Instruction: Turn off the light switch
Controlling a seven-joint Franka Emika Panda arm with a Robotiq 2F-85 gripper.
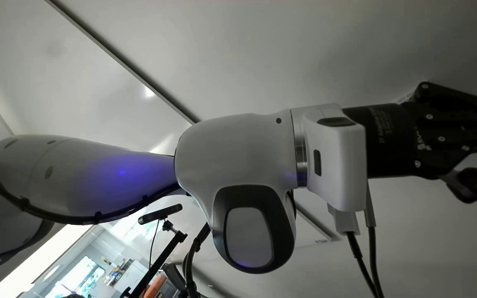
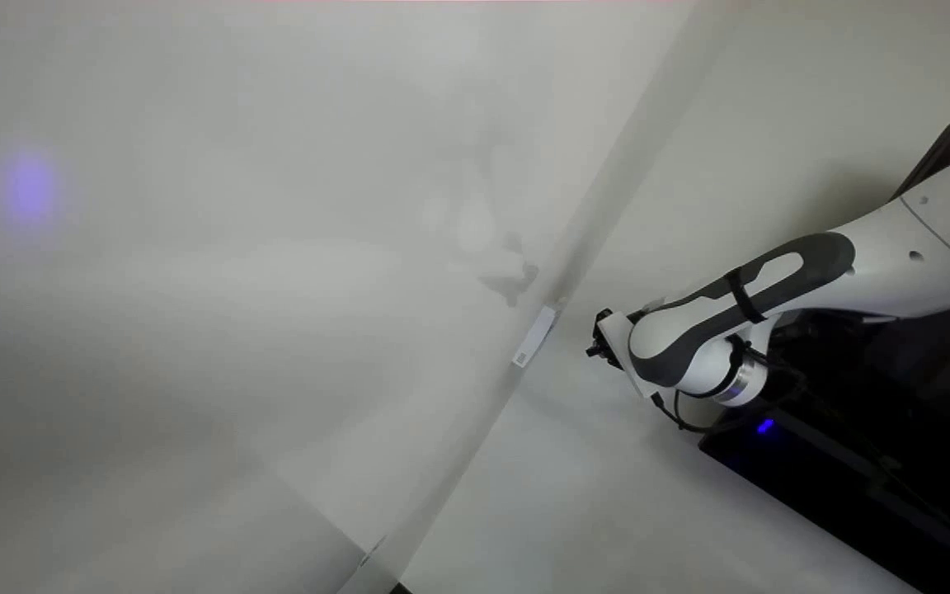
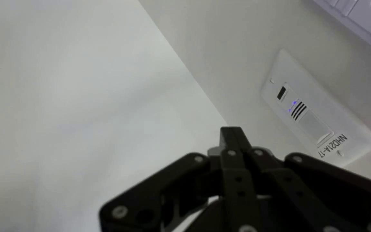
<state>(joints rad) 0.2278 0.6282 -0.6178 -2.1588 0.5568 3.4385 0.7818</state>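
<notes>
1. Arm [image 1: 238, 151]: wht/lt-grey shell, rounded joints, dk-grey trim [image 2: 826, 252], violet-blue glow [image 1: 122, 172] on 1 link.
2. Wrist ring [image 1: 300, 159]: silver metal.
3. Cables [image 1: 120, 212]: blk, tied along arm; 2 more w/ lt plugs [image 1: 343, 220].
4. Gripper [image 3: 231, 129]: blk, angular bars, silvery screws [image 3: 120, 212], pale lettering [image 1: 422, 142].

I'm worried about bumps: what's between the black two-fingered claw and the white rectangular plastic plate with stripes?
In the wrist view, only bare pale wall shows between the claw and the plate.
</notes>
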